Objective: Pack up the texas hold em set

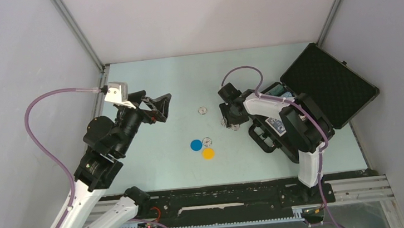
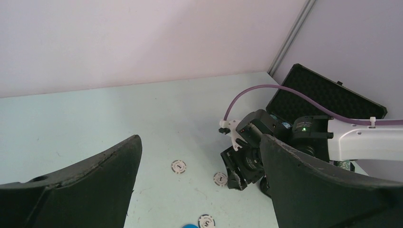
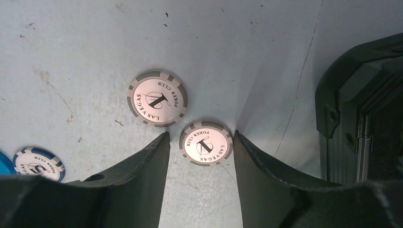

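R: my right gripper parted, straddling a grey chip flat on the table, one finger touching its rim | L: my left gripper spread wide, holding nothing | case open, right side

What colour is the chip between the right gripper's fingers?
The chip has a grey-and-white rim and pale face; right wrist view shows it best.

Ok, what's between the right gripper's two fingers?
A grey-edged poker chip, flat on the table, sits between them; the right wrist view shows it.
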### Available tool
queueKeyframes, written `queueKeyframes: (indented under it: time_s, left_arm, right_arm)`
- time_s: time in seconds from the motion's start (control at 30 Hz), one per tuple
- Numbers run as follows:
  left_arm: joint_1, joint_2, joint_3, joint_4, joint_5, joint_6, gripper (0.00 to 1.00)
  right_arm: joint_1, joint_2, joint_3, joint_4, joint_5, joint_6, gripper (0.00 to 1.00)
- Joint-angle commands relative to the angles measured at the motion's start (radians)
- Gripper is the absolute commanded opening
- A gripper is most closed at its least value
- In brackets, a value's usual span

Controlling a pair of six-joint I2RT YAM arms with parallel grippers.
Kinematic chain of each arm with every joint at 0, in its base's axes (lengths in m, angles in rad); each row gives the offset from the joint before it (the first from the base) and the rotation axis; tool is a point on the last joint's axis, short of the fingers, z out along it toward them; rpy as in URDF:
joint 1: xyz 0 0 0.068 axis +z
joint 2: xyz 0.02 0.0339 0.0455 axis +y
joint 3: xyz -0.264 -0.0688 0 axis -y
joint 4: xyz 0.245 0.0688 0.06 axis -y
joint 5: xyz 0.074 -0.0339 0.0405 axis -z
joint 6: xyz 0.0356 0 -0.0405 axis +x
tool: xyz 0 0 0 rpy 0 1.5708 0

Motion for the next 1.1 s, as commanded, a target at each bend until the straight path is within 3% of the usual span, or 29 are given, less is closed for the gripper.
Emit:
queueKeyframes:
  time_s: [0.0,0.27,1.07]
  left_arm:
    - [-0.006,-0.002,-0.027,0.036,0.002,0.0,1.0]
    - [-0.006,0.003,-0.026,0.036,0.006,-0.004,1.0]
    - [-0.006,0.01,-0.026,0.037,0.017,-0.01,1.0]
  right_arm:
    - [0.005,-0.003,-0.029,0.006,-0.027,0.033,0.59]
    - [0.018,-0.025,-0.045,-0.006,-0.016,0.032,0.63]
    - [0.021,-0.09,-0.081,0.013,-0.008,0.033,0.51]
